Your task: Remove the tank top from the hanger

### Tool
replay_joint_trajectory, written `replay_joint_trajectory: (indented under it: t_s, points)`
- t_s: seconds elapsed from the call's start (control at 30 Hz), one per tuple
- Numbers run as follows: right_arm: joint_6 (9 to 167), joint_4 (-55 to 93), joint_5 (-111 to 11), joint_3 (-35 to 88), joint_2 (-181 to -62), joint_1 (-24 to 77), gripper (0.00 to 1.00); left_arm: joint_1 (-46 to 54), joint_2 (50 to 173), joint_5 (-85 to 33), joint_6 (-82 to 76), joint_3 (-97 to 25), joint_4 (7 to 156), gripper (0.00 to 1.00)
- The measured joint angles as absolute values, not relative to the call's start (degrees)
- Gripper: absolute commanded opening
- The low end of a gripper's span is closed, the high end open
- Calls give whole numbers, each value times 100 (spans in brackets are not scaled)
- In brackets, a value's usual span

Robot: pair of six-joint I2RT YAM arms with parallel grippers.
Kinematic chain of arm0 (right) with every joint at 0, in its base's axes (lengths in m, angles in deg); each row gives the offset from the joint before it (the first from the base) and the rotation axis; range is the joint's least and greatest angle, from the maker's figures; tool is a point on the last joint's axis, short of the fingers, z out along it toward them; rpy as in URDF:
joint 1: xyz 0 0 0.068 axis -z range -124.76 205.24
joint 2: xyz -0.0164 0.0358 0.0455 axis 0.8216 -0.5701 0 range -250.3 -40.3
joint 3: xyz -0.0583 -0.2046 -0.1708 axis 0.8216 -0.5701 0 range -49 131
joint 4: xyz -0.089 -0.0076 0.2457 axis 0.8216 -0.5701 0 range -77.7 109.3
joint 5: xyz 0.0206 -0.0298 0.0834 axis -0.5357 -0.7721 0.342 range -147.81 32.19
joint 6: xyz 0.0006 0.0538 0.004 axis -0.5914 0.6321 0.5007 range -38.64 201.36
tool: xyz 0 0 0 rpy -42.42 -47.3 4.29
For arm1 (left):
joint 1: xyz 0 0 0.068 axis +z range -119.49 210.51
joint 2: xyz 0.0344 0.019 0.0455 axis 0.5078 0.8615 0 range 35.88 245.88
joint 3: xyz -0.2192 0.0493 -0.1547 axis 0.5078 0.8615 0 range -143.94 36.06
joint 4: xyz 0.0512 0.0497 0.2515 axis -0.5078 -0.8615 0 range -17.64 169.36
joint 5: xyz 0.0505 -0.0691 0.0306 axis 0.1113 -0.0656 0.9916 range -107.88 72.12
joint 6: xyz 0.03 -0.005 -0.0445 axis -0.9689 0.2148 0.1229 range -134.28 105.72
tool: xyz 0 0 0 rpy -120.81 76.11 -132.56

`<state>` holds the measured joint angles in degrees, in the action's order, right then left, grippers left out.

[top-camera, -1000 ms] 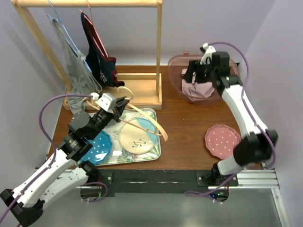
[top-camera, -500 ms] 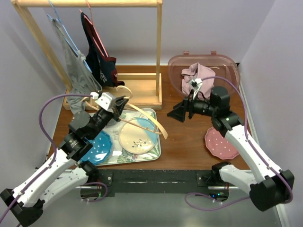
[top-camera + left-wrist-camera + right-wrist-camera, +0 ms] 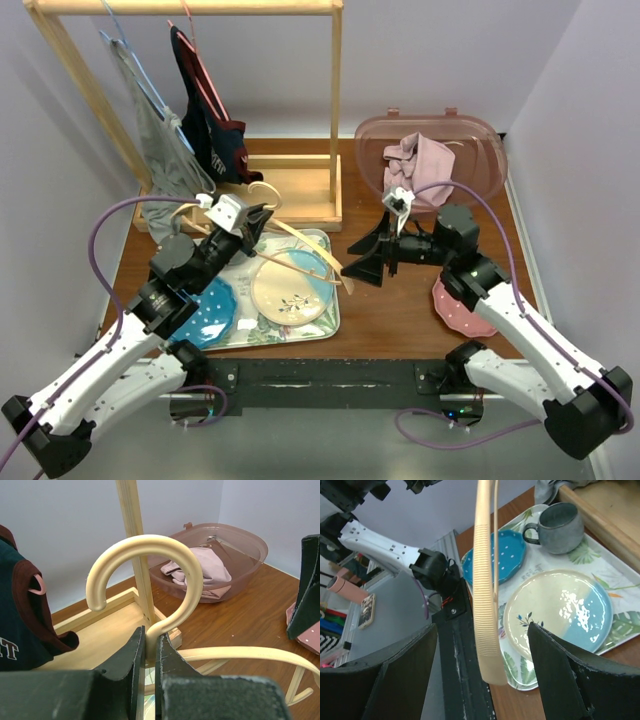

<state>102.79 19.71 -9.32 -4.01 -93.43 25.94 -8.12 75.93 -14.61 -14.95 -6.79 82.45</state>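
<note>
Pink translucent plastic formed the oval tub (image 3: 475, 150) at the far right of the brown wooden counter (image 3: 400, 305). In it lay the crumpled pale pink tank top (image 3: 420, 162), off any hanger and apart from both arms. Nearer the left arm, a rectangular leaf-patterned tray (image 3: 326, 316) held a blue white-dotted plate (image 3: 212, 310), a round cream-and-blue plate (image 3: 290, 285) and a grey ceramic mug (image 3: 561, 526). The mug showed only from the right wrist, since the left arm hid it from above. The left pincer (image 3: 151, 641) was closed on the neck of the bare cream curved hanger (image 3: 192, 582), just under its hook, holding it above the tray. The right pincer (image 3: 482, 630) stood open, its fingers spread to either side of one ribbed arm of the hanger, with a gap on each side. The same arm of the hanger ran out of the left wrist view at the right edge. A pink white-dotted plate (image 3: 458, 312) lay on the counter under the right arm, which covered much of it. On the light wooden clothes rack (image 3: 336, 100) at the back left hung a grey garment (image 3: 160, 150) and a dark navy garment with red trim (image 3: 212, 130). The white lettering on the navy one was cut off at the edge of the left wrist view and could not be read.
</note>
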Motion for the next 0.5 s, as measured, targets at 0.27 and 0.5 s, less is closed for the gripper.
replay_joint_trajectory:
  t_s: [0.27, 0.5]
  points:
    - [10002, 1988, -1699, -493, -9255, 2055, 72, -812, 7593, -1441, -1493, -651, 8269, 0]
    - [9733, 2028, -2044, -670, -9255, 1823, 72, -812, 7593, -1441, -1493, -646, 8272, 0]
